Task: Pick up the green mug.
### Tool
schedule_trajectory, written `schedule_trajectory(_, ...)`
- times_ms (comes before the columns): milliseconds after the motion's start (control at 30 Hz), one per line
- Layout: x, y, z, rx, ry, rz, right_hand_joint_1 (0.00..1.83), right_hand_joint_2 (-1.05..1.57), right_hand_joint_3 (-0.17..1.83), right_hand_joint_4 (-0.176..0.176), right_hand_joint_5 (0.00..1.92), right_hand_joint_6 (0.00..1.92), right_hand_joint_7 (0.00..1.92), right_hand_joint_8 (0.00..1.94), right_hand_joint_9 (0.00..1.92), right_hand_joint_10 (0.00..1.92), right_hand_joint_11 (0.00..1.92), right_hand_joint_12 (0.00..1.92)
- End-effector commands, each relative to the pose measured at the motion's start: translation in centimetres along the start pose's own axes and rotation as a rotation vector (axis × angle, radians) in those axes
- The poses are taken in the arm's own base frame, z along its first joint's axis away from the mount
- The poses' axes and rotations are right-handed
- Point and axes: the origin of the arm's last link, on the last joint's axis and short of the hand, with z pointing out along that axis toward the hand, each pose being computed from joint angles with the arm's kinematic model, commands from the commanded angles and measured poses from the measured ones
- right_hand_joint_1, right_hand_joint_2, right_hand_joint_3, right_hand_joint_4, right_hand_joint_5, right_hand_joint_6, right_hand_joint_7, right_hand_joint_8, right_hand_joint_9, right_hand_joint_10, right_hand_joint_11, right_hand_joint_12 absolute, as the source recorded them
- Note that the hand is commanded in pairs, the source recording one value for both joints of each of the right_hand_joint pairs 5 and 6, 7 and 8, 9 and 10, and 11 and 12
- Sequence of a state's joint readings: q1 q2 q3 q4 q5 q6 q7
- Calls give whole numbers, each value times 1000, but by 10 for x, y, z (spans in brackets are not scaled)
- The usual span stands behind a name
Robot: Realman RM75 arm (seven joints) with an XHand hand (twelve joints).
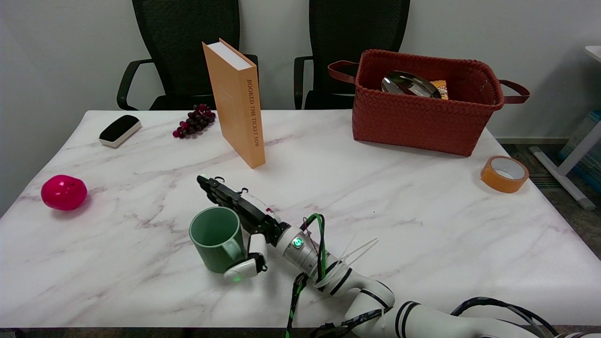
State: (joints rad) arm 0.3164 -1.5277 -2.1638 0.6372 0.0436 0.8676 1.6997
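Green mug (217,238) upright mid-table; right hand (244,225) spread beside its handle.

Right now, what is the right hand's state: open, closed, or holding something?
Right hand: open, fingers spread beside the green mug, thumb by its handle; not yet gripping it.

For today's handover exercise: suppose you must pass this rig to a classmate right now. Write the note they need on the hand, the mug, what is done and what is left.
Right hand: beside the green mug on its handle side, fingers stretched past the rim, thumb low near the handle. It is open and does not yet grip the mug.
Mug: upright on the marble table, near the front edge, not lifted.
Done: the approach to the mug.
Left: secure the grip, then lift the mug off the table.
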Motion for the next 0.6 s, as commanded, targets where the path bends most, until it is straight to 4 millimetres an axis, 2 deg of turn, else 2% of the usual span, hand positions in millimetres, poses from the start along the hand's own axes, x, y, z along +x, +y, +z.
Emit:
schedule_trajectory(33,-1,0,0,9,12,-16,1433,-580,1236,0,27,27,90,90,13,13,35,35)
schedule_trajectory(600,11,1,-20,60,68,-57,1462,-456,1178,0,0,0,156,156,18,18,44,44)
